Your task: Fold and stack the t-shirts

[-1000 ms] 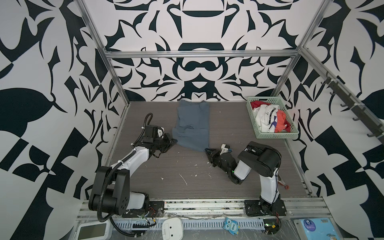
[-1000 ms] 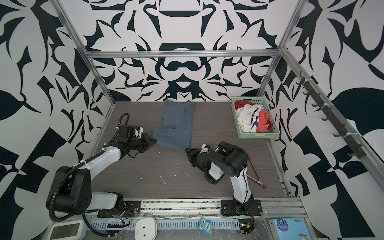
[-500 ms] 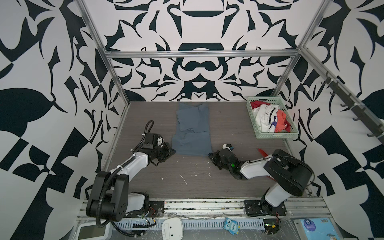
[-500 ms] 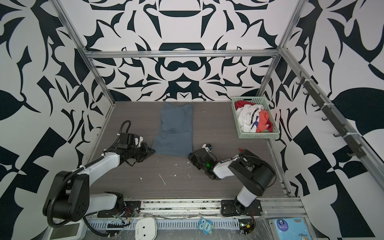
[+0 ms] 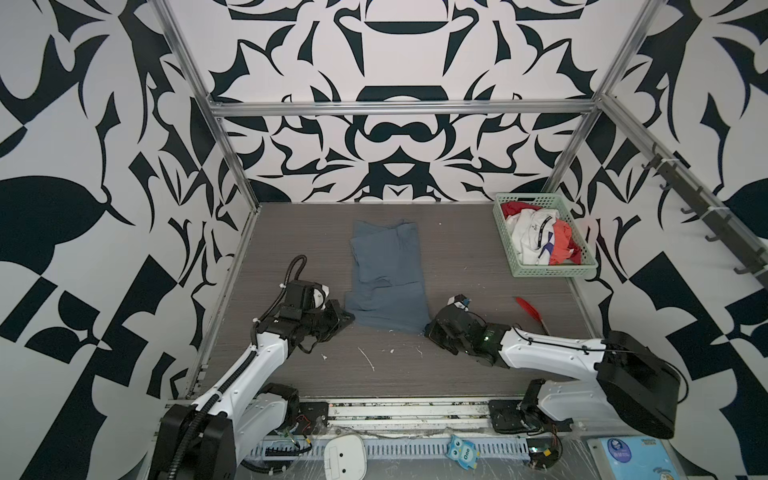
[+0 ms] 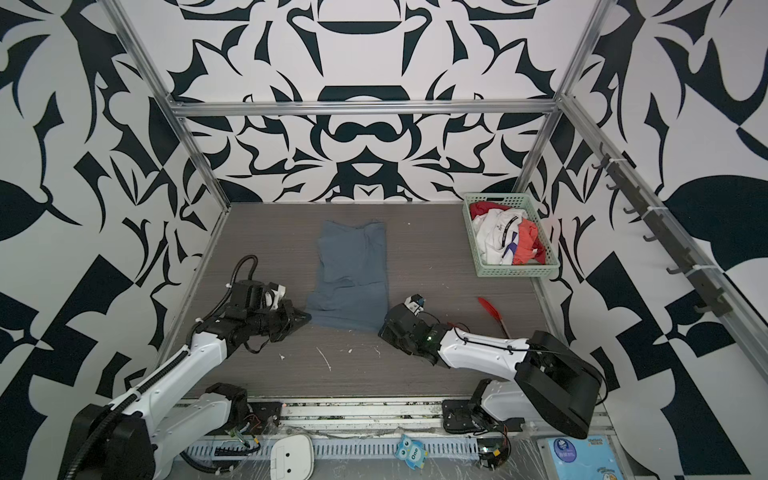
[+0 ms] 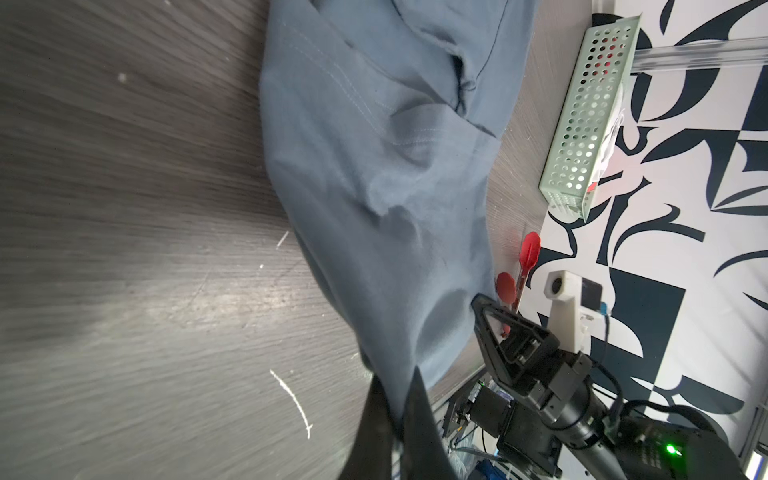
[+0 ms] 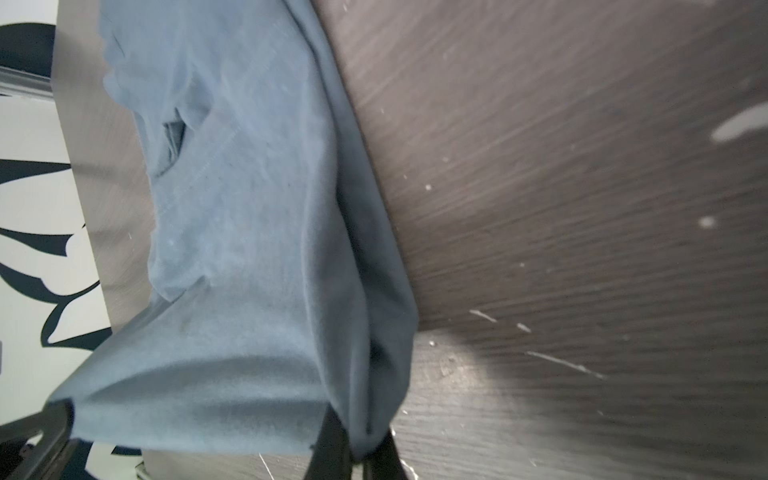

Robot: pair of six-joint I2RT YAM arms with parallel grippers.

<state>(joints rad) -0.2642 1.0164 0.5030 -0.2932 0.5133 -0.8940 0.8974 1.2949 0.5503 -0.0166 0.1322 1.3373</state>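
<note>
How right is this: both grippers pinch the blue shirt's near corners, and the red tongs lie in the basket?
One point is wrong: the tongs lie on the table, outside the basket, as both top views show. The rest holds.

Open tabletop (image 5: 374, 374) front centre, shirt (image 5: 388, 270) behind, basket (image 5: 548, 272) and tongs (image 5: 530, 309) right

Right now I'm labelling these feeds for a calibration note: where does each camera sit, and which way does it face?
Top views: high over the front edge, looking down and back at the table; both arms show, left hand and right hand at the blue-grey t-shirt.
Left wrist: on the left arm, low, facing across the t-shirt toward the basket; own fingers show.
Right wrist: on the right arm, low, facing along the t-shirt; own fingers show.
Shared: each wrist view also catches the other hand.
</note>
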